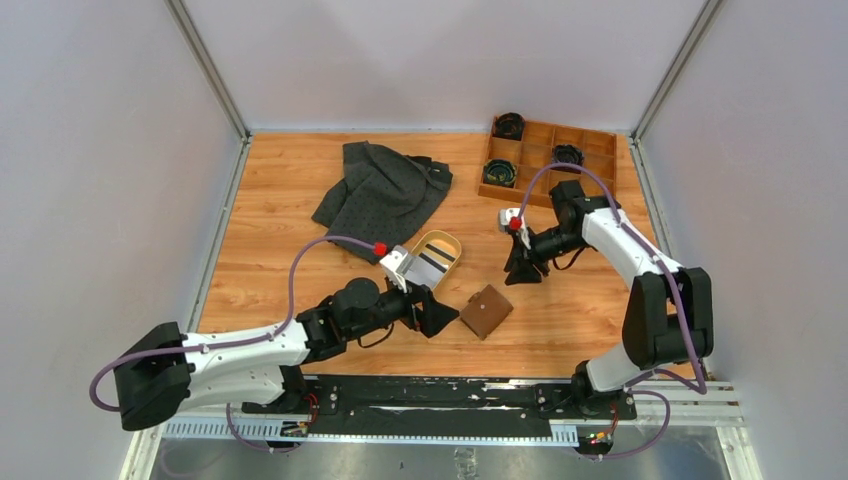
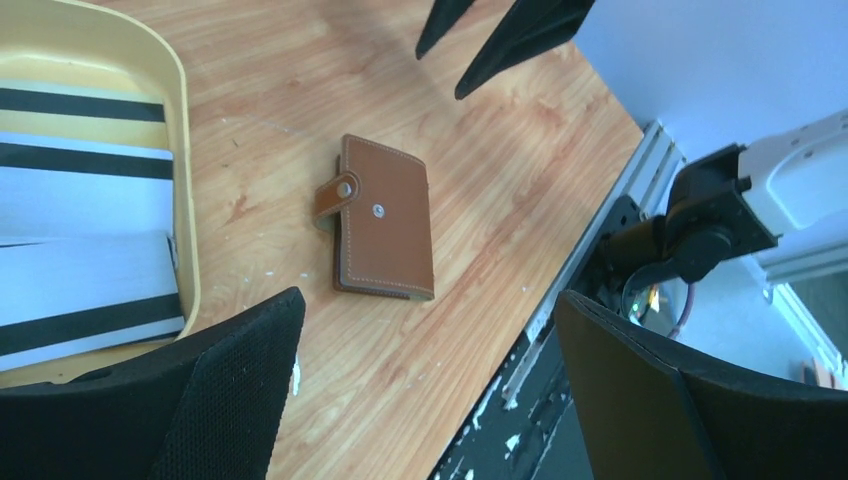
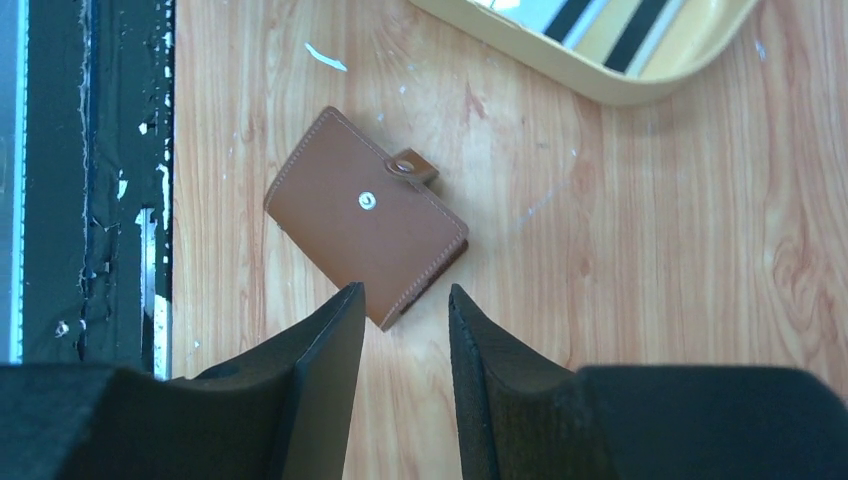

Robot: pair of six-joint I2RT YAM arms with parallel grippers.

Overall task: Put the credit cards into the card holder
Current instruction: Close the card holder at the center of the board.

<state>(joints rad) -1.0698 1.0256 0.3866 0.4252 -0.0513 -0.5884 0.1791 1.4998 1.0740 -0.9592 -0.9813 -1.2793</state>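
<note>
Brown leather snap card holder (image 1: 486,311), closed, lower centre; left gripper (image 1: 436,313) spread wide, right gripper (image 1: 522,271) narrowly parted, both empty.

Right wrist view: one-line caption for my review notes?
Right gripper, fingers slightly apart and empty, poised above the folded brown card holder; striped credit cards lie in the yellow tray.

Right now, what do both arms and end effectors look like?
Left arm and right arm: white shells, black joints, a lilac cable to each wrist, a red cap there. Left end effector and right end effector: two black tapered fingers, textured pads.
</note>
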